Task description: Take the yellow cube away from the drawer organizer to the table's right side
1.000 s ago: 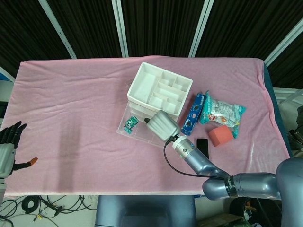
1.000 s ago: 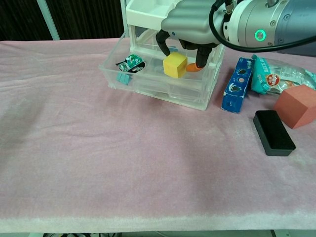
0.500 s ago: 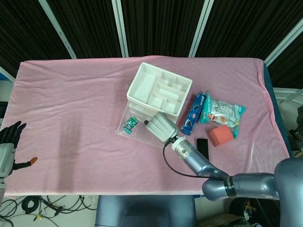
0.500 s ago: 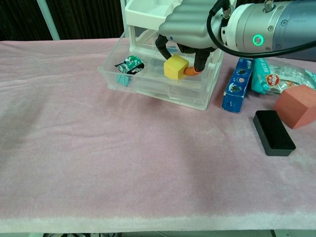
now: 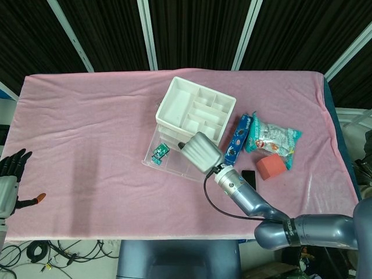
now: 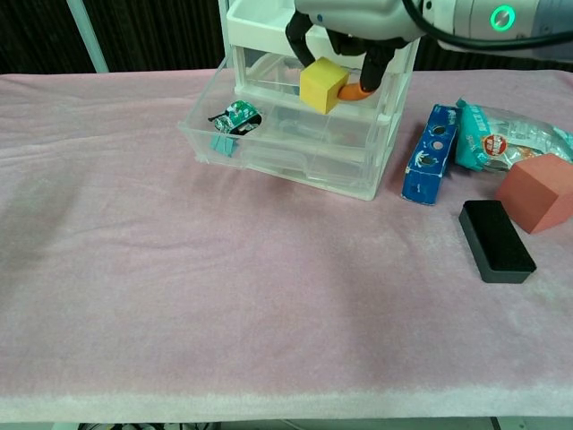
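Note:
The yellow cube (image 6: 322, 84) hangs above the open clear drawer (image 6: 295, 152) of the drawer organizer (image 5: 195, 111), pinched between the fingers and orange-tipped thumb of my right hand (image 6: 354, 27). In the head view the right hand (image 5: 201, 152) covers the cube and the drawer's right part. My left hand (image 5: 11, 180) stays at the far left edge, off the table, fingers spread and holding nothing.
A green-and-black packet (image 6: 233, 119) lies in the drawer's left part. Right of the organizer sit a blue box (image 6: 428, 154), a snack bag (image 6: 506, 134), a red block (image 6: 535, 193) and a black block (image 6: 497, 240). The pink cloth (image 6: 224, 296) covers the table.
My right hand closed on the yellow cube and lifted it up out of the drawer. The left hand stayed still.

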Robot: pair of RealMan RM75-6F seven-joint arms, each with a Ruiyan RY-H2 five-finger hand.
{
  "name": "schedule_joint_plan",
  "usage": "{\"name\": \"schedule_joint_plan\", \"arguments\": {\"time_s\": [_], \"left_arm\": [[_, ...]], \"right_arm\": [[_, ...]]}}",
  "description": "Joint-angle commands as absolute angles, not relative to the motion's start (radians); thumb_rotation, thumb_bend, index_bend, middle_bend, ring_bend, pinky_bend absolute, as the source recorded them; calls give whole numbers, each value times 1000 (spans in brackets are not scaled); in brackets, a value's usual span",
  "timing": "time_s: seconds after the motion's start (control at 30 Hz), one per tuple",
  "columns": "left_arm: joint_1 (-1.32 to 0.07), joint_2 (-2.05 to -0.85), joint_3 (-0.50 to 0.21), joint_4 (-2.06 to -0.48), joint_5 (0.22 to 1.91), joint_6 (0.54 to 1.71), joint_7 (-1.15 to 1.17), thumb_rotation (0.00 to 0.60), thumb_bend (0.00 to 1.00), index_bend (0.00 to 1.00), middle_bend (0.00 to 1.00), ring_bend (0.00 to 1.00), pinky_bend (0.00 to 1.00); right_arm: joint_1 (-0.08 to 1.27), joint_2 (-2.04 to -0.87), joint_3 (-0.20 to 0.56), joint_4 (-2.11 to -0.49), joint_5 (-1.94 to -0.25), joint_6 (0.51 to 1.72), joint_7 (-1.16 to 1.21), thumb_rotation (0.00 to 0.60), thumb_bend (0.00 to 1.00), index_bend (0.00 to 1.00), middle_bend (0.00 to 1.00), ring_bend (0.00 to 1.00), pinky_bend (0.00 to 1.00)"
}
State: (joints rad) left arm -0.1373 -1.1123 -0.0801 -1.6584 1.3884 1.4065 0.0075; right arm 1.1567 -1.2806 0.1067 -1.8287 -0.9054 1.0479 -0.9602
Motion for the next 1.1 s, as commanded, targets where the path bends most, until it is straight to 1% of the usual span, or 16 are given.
{"name": "schedule_joint_plan", "arguments": {"time_s": [0.03,0.23,0.4,0.53,0.6,0.7,0.8,0.97,1.1], "left_arm": [[-136,-1113,-79,-1658,1390,1409,10,600,0,0,0,0,0],[-133,-1115,-76,-1659,1398,1418,19,600,0,0,0,0,0],[-129,-1119,-74,-1660,1405,1429,30,600,0,0,0,0,0],[-126,-1123,-73,-1658,1411,1438,37,600,0,0,0,0,0],[-125,-1125,-72,-1658,1418,1444,41,600,0,0,0,0,0],[-123,-1129,-69,-1657,1427,1452,47,600,0,0,0,0,0],[-120,-1132,-68,-1655,1433,1459,51,600,0,0,0,0,0],[-119,-1132,-65,-1650,1442,1464,52,600,0,0,0,0,0],[-118,-1133,-65,-1650,1442,1465,50,600,0,0,0,0,0]], "right_arm": [[1131,-1206,115,-1899,-940,1083,-944,600,257,630,1000,1000,916],[1053,-1041,102,-2035,-1028,1149,-891,600,256,630,1000,1000,916],[940,-880,63,-2128,-1148,1223,-801,600,256,630,1000,1000,916],[840,-787,17,-2143,-1230,1274,-711,600,256,630,1000,1000,916],[796,-763,-6,-2133,-1260,1289,-665,600,256,630,1000,1000,916],[730,-752,-49,-2098,-1302,1303,-610,600,256,630,1000,1000,916],[667,-775,-96,-2041,-1329,1297,-572,600,256,630,1000,1000,916],[599,-857,-133,-1966,-1339,1289,-534,600,256,630,1000,1000,916],[560,-945,-157,-1893,-1335,1262,-532,600,256,630,1000,1000,916]]}}
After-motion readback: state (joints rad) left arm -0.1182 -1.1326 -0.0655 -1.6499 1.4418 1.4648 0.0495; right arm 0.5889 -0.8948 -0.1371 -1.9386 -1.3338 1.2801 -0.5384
